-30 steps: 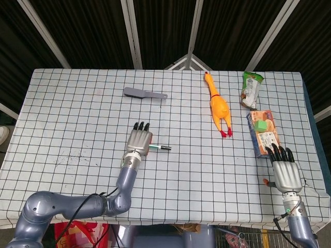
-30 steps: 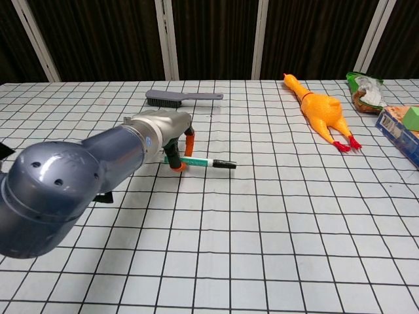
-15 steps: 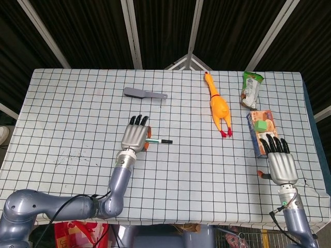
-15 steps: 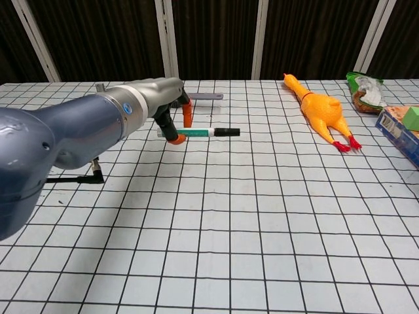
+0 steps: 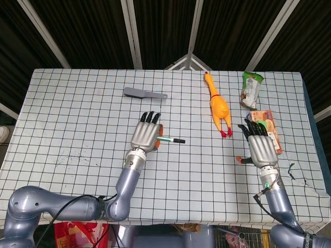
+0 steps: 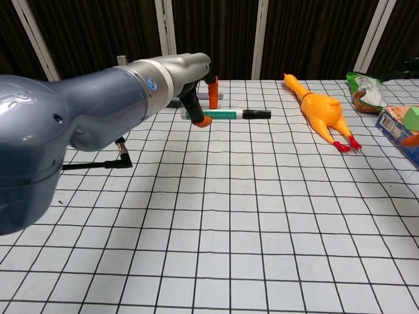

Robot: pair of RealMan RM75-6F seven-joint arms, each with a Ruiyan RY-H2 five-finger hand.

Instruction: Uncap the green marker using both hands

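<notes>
The metal left hand (image 5: 145,135) grasps the slim green black-capped plastic marker (image 5: 171,140) above the checked tablecloth (image 5: 72,119), while the right hand (image 5: 260,147) hovers released, fingers spread.

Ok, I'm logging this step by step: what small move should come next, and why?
Probably bring the right hand leftward toward the black cap end of the green marker. The left hand already holds the marker lifted off the checked tablecloth, cap pointing right and free, while the right hand hangs open, well apart from it, near the yellow rubber chicken.
</notes>
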